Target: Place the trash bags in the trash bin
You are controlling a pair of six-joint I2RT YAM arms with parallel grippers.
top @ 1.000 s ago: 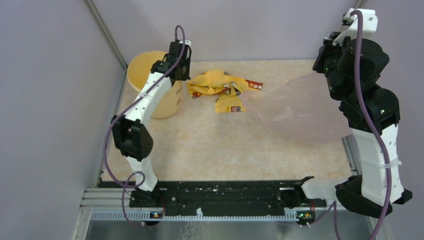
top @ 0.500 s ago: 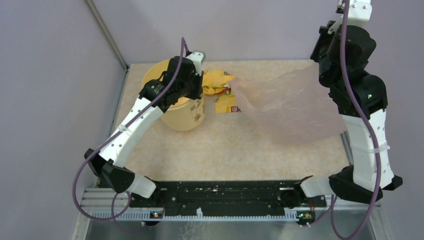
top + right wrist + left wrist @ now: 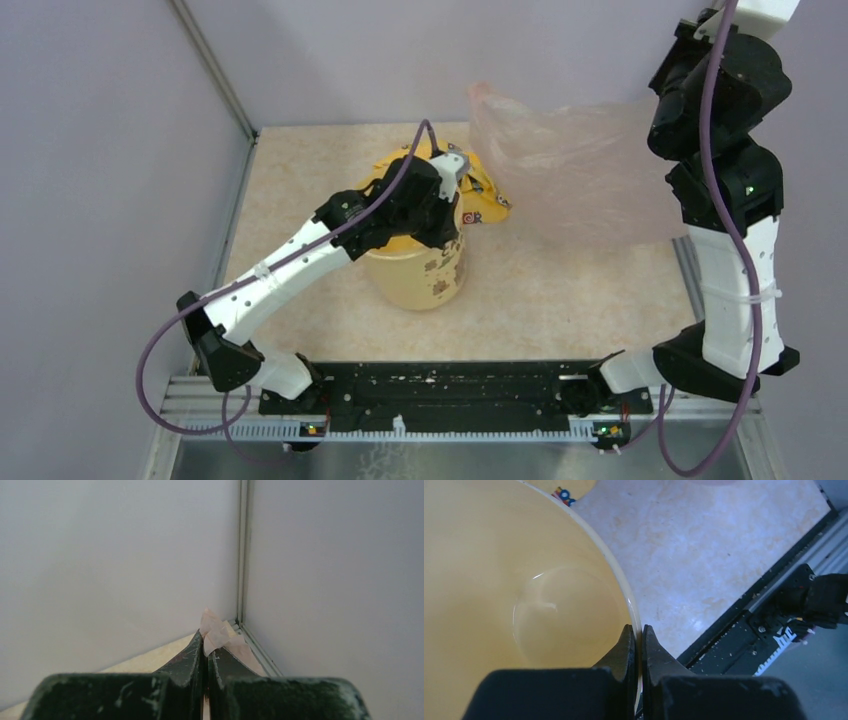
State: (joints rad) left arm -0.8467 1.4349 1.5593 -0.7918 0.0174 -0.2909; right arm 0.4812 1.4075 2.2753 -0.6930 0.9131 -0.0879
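Currently, the pink trash bag (image 3: 580, 170) hangs at the upper right of the frame, pinched in the right end effector (image 3: 205, 642). The trash bin (image 3: 425, 280) is mid-frame, lower left of the bag, its rim clamped by the left end effector (image 3: 634, 632).

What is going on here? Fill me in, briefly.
The left pincer is shut on the rim of the trash bin, which stands near the middle of the table with nothing visible inside. The right pincer is shut on an edge of the pink trash bag and holds it up at the right rear. The bag is not in the bin yet. A crumpled yellow wrapper lies just behind the bin.
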